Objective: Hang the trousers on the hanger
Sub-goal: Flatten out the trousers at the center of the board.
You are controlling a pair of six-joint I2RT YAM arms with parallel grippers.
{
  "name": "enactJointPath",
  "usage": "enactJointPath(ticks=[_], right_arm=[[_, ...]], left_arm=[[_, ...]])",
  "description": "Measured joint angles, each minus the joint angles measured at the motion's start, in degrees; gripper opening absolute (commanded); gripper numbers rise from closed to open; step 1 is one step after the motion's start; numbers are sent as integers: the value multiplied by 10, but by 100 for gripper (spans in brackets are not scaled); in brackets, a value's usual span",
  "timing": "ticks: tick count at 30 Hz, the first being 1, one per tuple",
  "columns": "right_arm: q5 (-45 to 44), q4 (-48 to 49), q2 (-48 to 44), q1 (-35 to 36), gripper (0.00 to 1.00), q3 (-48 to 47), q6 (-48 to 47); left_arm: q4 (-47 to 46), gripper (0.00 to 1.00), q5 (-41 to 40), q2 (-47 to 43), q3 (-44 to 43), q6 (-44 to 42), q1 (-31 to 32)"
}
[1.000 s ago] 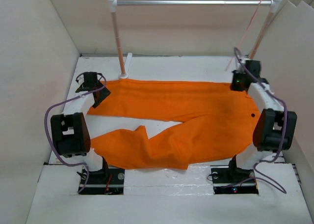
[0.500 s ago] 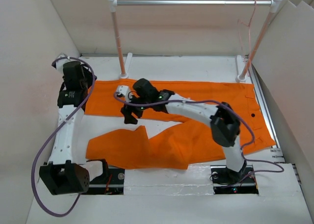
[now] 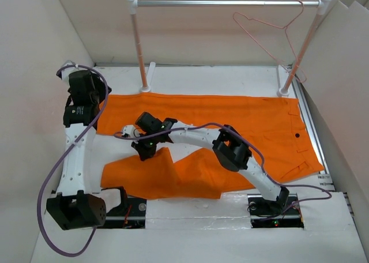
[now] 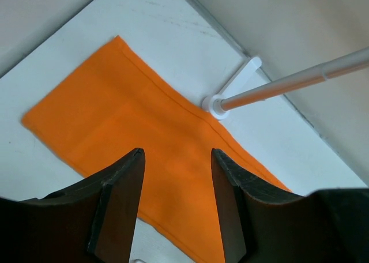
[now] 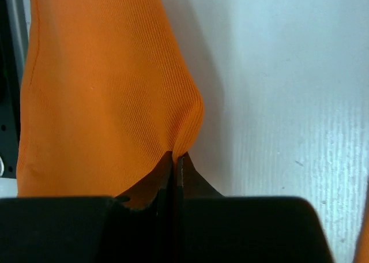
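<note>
- Near left: the right gripper, reaching across the table, pinches a thin fold at the edge of the orange trousers' near leg. So slight a bite may slip once lifted.
- Far left: the left gripper hovers spread over the far leg's cuff, holding nothing. A one-point lift would likely drag cloth.
- Far right: the wire hanger hangs on the silver rail, well apart from the trousers, and a long carry risks a drop.

Left tool open above trousers leg, near rail post.
</note>
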State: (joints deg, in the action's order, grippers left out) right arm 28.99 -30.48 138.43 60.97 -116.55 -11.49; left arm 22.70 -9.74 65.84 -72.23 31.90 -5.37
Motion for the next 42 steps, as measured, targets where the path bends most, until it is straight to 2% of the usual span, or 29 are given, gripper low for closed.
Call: enactJointPath(ticks=[8, 11, 12, 13, 14, 17, 20, 22, 25, 26, 27, 30, 34, 37, 42], right_arm=[[-5, 28, -50, -3, 0, -6, 19], [-10, 49, -70, -24, 0, -47, 27], [-17, 60, -71, -34, 21, -65, 28], [-26, 76, -71, -35, 50, -67, 30], [-35, 83, -70, -54, 60, -90, 35], [-67, 102, -63, -84, 72, -105, 50], [-91, 109, -64, -114, 73, -87, 69], [-104, 111, -67, -132, 72, -68, 76], [-111, 109, -105, -150, 42, 3, 73], [-114, 110, -130, -151, 10, 39, 69], [-115, 108, -156, -151, 0, 71, 63], [-112, 130, -261, -141, 0, 191, 64], [-99, 176, -398, -113, 1, 337, 66], [-92, 204, -443, -95, 3, 404, 68], [-86, 207, -442, -92, 3, 463, 72]], left_arm=[[16, 48, -22, 22, 14, -9, 0], [18, 48, -41, 28, 15, -10, 0], [17, 50, -47, 28, 19, -10, 0], [18, 55, -54, 28, 23, -10, 0], [18, 57, -59, 28, 28, -11, 0], [21, 60, -75, 37, 42, -11, -1], [24, 59, -86, 52, 63, -11, -4], [29, 58, -89, 57, 87, -10, -6], [28, 56, -73, 57, 135, -6, -23], [23, 51, -60, 58, 154, -5, -35], [20, 50, -45, 60, 172, -2, -50], [0, 37, 3, 81, 210, 4, -84], [-59, 22, 85, 124, 241, 13, -88], [-106, 22, 136, 168, 244, 16, -83], [-144, 29, 174, 238, 212, 12, -61]])
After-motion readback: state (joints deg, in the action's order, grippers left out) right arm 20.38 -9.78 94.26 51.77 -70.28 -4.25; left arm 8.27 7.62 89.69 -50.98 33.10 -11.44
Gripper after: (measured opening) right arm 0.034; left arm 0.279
